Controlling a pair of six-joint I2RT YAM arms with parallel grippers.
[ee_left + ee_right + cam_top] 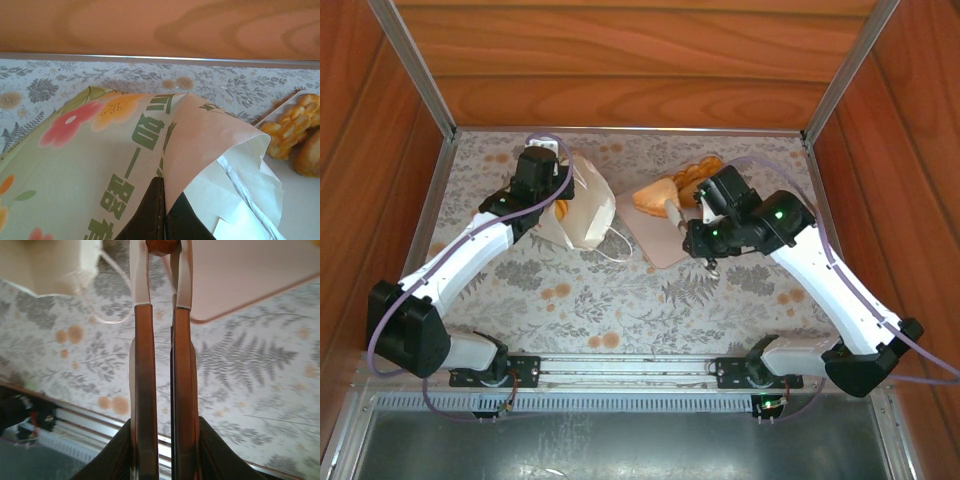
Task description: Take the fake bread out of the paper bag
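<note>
Fake bread point(678, 183): heaped at the far end of the beige tray point(662, 246).
Paper bag point(586, 212): on the floral surface point(620, 300), just left of the tray.
Left gripper point(162, 190): clamped on the bag's paper edge.
Right gripper point(161, 255): narrow, apparently nipping a brown piece of fake bread at its tips, over the tray's near corner.

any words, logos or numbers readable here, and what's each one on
"如一": large green characters running along the paper bag, left wrist view; the characters before and after them are folded over, cut off or unclear, so not readable.
Small orange squiggle on the bag's orange flower print: too small to read.
Bag print in the top view: too small to read.
</note>
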